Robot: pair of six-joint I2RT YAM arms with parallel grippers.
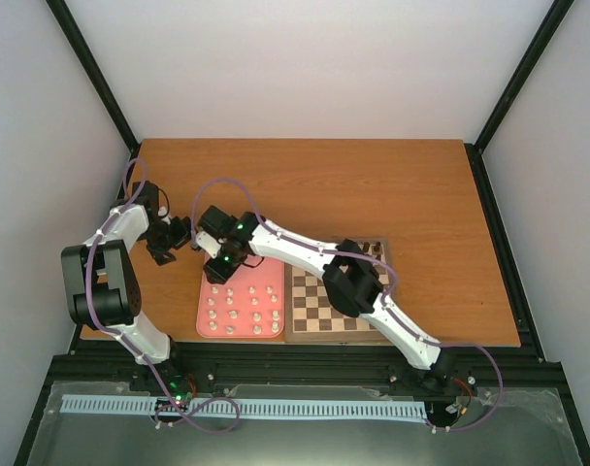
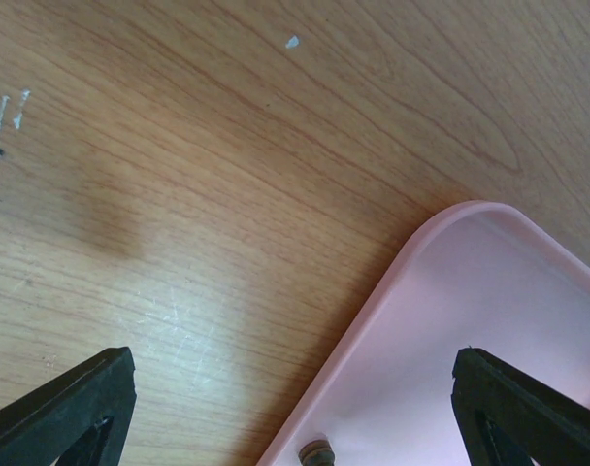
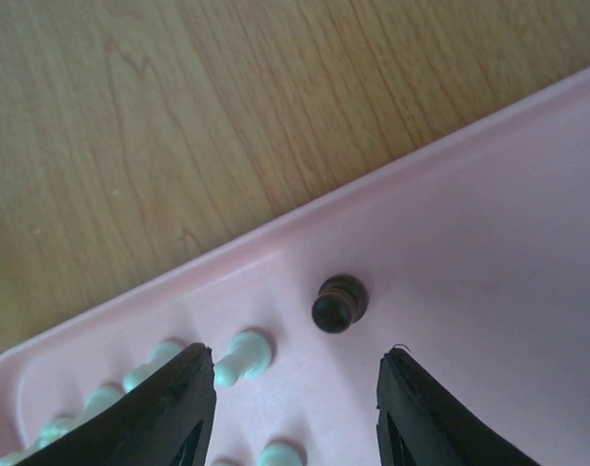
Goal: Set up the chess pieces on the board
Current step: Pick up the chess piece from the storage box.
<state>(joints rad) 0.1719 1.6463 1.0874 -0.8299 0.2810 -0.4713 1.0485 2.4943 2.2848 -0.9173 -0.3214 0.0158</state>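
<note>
The left gripper (image 1: 179,238) hovers above the table (image 1: 373,184), just off the far left corner of the pink tray (image 1: 206,325). Its fingers (image 2: 72,408) are spread as wide as they go, with nothing between them. In the left wrist view, one finger is over bare wood and the other over the pink tray (image 2: 450,320). The top of a small peg (image 2: 316,452) shows just inside the tray's rim at the bottom edge of that view.

The tray carries rows of cream-white pieces (image 1: 242,311), standing upright across its near and middle part. The right gripper (image 1: 217,270) hangs over the tray's far left corner, with its arm reaching in from beyond the tray's right side. Its fingers (image 3: 169,408) are partly spread and grip nothing. In the right wrist view, a dark brown piece (image 3: 339,303) stands upright on the pink tray (image 3: 489,243), near the rim and just past the fingertips. It is in line with the gap between them and touches neither one. Several cream-white pieces (image 3: 242,354) stand beside the finger on the left of that view.

The board (image 1: 314,309) lies touching or almost touching the tray's right edge, partly hidden by the right arm. A few dark pieces (image 1: 376,249) stand along the board edge farthest from the tray's near side. The squares that can be seen near the tray have no pieces on them.
</note>
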